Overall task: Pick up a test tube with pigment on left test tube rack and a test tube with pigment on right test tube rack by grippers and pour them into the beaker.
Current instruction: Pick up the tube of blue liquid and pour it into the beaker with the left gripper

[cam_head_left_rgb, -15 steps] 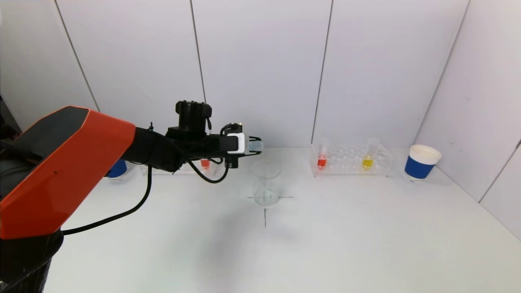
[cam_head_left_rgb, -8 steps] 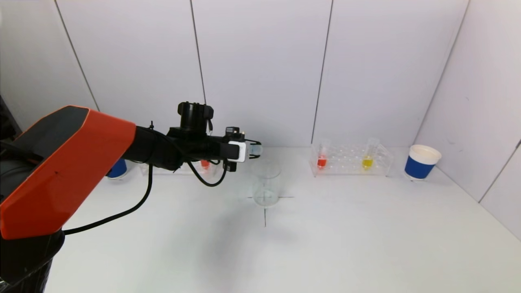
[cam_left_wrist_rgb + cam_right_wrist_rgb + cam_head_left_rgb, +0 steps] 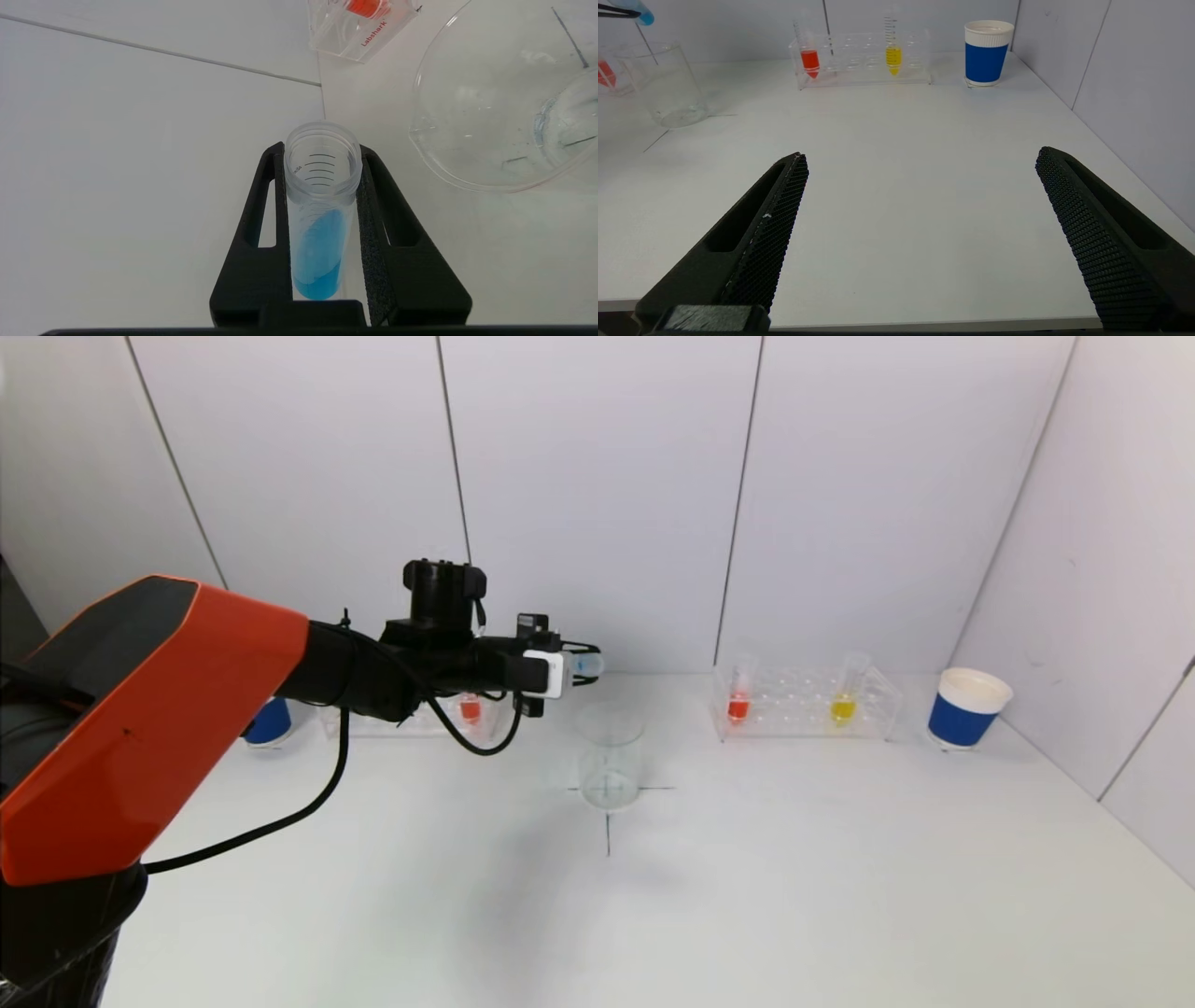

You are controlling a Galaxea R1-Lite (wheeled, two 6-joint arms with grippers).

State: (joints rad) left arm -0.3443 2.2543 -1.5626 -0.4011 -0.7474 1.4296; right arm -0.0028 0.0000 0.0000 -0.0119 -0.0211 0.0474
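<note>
White table (image 3: 747, 859), left end effector (image 3: 586, 665) clamped on blue test tube (image 3: 320, 219) — held slightly above beaker (image 3: 610, 756)

- The left gripper (image 3: 583, 665) hangs above the table (image 3: 747, 877), just left of and higher than the beaker (image 3: 610, 756), gripping a test tube (image 3: 588, 665) laid roughly level.
- The clear beaker stands on a black cross mark (image 3: 608, 817).
- The right test tube rack (image 3: 805, 703) holds a red tube (image 3: 738, 695) and a yellow tube (image 3: 845, 695).
- A blue cup (image 3: 967, 707) stands beside it.

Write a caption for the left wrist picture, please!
Left claw holds a blue test tube beside the beaker.
</note>
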